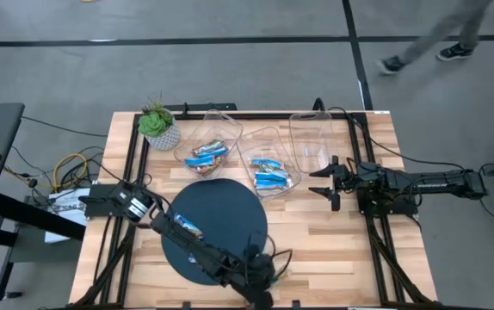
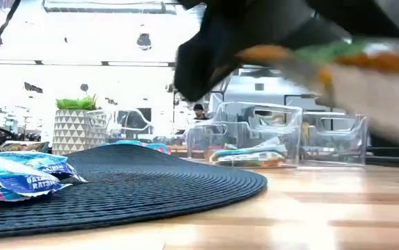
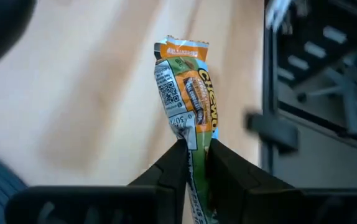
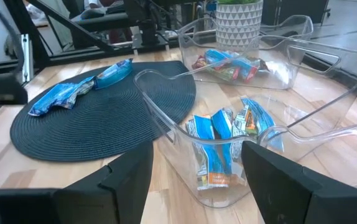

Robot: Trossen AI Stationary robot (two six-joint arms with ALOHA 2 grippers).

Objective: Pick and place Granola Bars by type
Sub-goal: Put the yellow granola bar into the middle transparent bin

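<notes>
My left gripper (image 3: pixel 196 148) is shut on an orange-and-green granola bar (image 3: pixel 188 87) over the table's near edge, just right of the dark round mat (image 1: pixel 217 228). The low view shows that bar (image 2: pixel 356 62) blurred and raised. Three bars (image 4: pixel 73 93) lie flat on the mat's left part (image 1: pixel 187 226). More bars fill the left clear bin (image 1: pixel 208 153) and the middle bin (image 1: pixel 270 172). My right gripper (image 4: pixel 197 174) is open and waits at the right, level, just short of the middle bin (image 4: pixel 228 143). My left gripper pinches the orange-and-green bar between its two fingers (image 3: pixel 169 171) at one end of the wrapper (image 3: pixel 191 135). Most of the bar sticks out past the fingertips, with a crimped end (image 3: pixel 181 45) farthest out. The bar is lifted clear of the wooden table.
A third clear bin (image 1: pixel 311 138) stands at the far right with nothing showing in it. A potted plant (image 1: pixel 158 125) sits at the far left corner. Black rails run along the table's left and right sides. A person walks on the floor beyond the table (image 1: pixel 436 39).
</notes>
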